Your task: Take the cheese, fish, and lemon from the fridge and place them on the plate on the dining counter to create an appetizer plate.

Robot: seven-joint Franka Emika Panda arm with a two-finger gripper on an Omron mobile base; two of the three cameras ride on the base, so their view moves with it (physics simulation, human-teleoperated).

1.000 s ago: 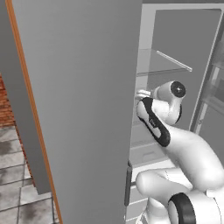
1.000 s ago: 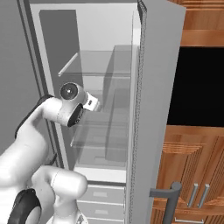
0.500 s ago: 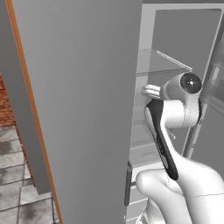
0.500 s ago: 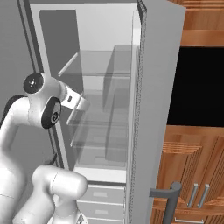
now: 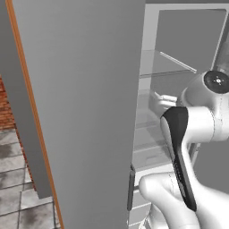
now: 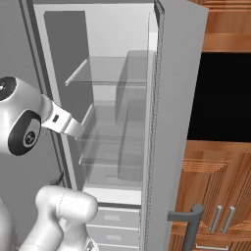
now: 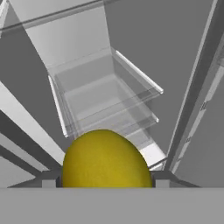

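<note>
The lemon (image 7: 105, 162), yellow and round, sits between my gripper's (image 7: 105, 183) two dark fingertips (image 7: 49, 180), which are shut on it. The tall grey fridge (image 6: 122, 73) stands open, its white inside holding bare glass shelves (image 6: 112, 147). In the right base view my hand (image 6: 73, 128) is at the left front of the shelves, just at the opening. From the left base camera the hand (image 5: 162, 99) shows past the edge of the open left door (image 5: 89, 98). The cheese, fish, plate and dining counter are out of view.
The right fridge door (image 6: 176, 122) stands open with its bar handle (image 6: 188, 223) low down. Brown wooden cabinets (image 6: 220, 196) and a black recess (image 6: 225, 98) lie to the right. White drawers (image 6: 112, 220) sit below the shelves. Brick wall (image 5: 6, 112) and tiled floor (image 5: 18, 201) are at the left.
The arm has swung back from the shelves, its upper joint moving outward and toward the camera, and the hand with the lemon has drawn toward the fridge opening.
</note>
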